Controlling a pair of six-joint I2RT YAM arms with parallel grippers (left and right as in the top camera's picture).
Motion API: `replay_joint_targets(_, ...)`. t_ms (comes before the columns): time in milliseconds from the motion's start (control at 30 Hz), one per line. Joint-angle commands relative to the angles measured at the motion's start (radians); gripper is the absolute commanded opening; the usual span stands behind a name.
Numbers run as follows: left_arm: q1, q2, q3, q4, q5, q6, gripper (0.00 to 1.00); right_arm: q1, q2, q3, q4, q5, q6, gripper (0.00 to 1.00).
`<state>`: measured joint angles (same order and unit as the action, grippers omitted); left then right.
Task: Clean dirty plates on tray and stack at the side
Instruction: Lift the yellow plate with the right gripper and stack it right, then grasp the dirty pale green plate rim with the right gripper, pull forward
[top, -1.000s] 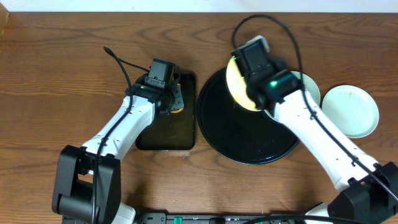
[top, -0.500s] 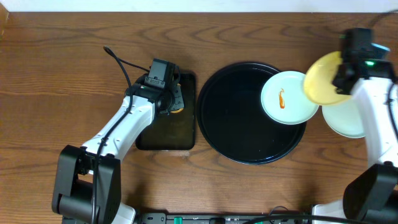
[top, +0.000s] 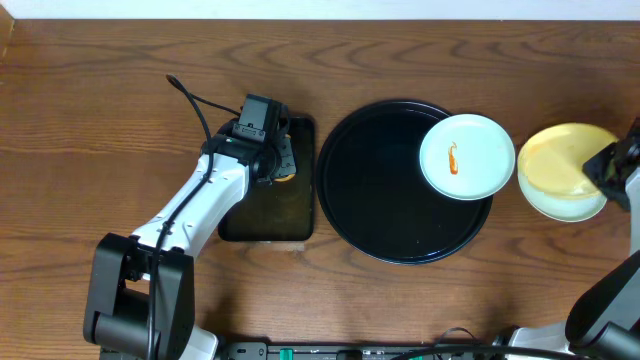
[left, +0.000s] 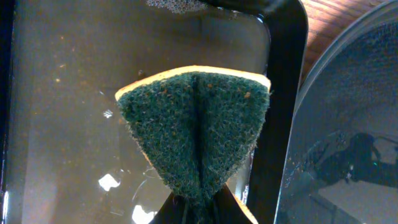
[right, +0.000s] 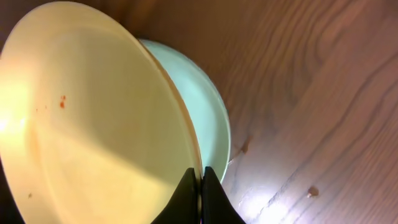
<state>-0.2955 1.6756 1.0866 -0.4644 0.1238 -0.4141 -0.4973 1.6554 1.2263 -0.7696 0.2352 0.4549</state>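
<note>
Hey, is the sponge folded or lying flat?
Folded: the left tool pinches the sponge, its green face creased down the middle.

The table (top: 100, 120) is warm brown wood with dark, wavy grain. The round tray (top: 370, 200) is glossy black. The rectangular tray (top: 265, 215) is black too, with pale glints on its wet surface. The sponge (left: 196, 124) has a dark green, speckled scouring face and a yellow edge. The blue-white plate (top: 478, 145) is pale, with a thin orange smear at its centre. The yellow plate (right: 93, 112) is pale and creamy with a few tiny orange flecks. The lower plate (right: 211, 118) is pale blue-green. The left arm (top: 200, 200) is white with black joints.
</note>
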Motion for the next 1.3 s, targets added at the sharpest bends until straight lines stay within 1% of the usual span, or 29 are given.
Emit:
replay_joint_targets(0,0.003,-0.009,-0.005,0.001,-0.014,0.014,0.08,0.000,-0.019,-0.065,0.024,-0.041,-0.007,0.01)
replay_joint_targets(33,0.003,-0.009,-0.005,0.001,-0.014,0.014,0.08,0.000,-0.019,-0.072,0.029,-0.042,-0.007,0.01)
replay_joint_targets(200,0.003,-0.009,-0.005,0.000,-0.014,0.014,0.08,0.001,-0.021,-0.074,0.039,-0.053,-0.007,0.10)
replay_joint_targets(267,0.003,-0.009,-0.005,0.000,-0.014,0.014,0.08,0.001,-0.025,-0.071,0.049,-0.101,-0.007,0.11)
replay_joint_targets(367,0.002,-0.009,-0.005,0.000,-0.014,0.014,0.08,0.003,-0.030,-0.066,0.075,-0.234,-0.021,0.13)
replay_joint_targets(433,0.002,-0.009,-0.005,0.000,-0.014,0.014,0.08,0.016,-0.032,-0.066,0.122,-0.393,-0.104,0.14)
replay_joint_targets(467,0.003,-0.009,-0.005,0.000,-0.014,0.014,0.08,0.027,-0.032,-0.066,0.146,-0.468,-0.145,0.18)
replay_joint_targets(500,0.003,-0.009,-0.005,0.000,-0.014,0.014,0.08,0.044,-0.032,-0.066,0.168,-0.532,-0.180,0.25)
replay_joint_targets(567,0.003,-0.009,-0.005,0.000,-0.014,0.014,0.08,0.076,-0.032,-0.066,0.186,-0.579,-0.232,0.36)
replay_joint_targets(600,0.002,-0.009,-0.005,0.000,-0.014,0.014,0.08,0.098,-0.032,-0.066,0.188,-0.580,-0.260,0.37)
replay_joint_targets(700,0.003,-0.009,-0.005,-0.003,-0.013,0.014,0.08,0.156,-0.026,-0.071,0.191,-0.557,-0.327,0.38)
replay_joint_targets(800,0.003,-0.009,-0.005,-0.003,-0.013,0.014,0.08,0.199,-0.007,-0.079,0.190,-0.549,-0.361,0.38)
replay_joint_targets(1167,0.003,-0.009,-0.005,-0.003,-0.013,0.014,0.08,0.231,0.147,-0.093,0.208,-0.547,-0.367,0.36)
replay_joint_targets(1200,0.003,-0.009,-0.005,-0.003,-0.013,0.014,0.08,0.232,0.161,-0.093,0.210,-0.557,-0.367,0.35)
replay_joint_targets(1267,0.003,-0.009,-0.005,-0.003,-0.013,0.014,0.08,0.238,0.182,-0.093,0.210,-0.606,-0.385,0.29)
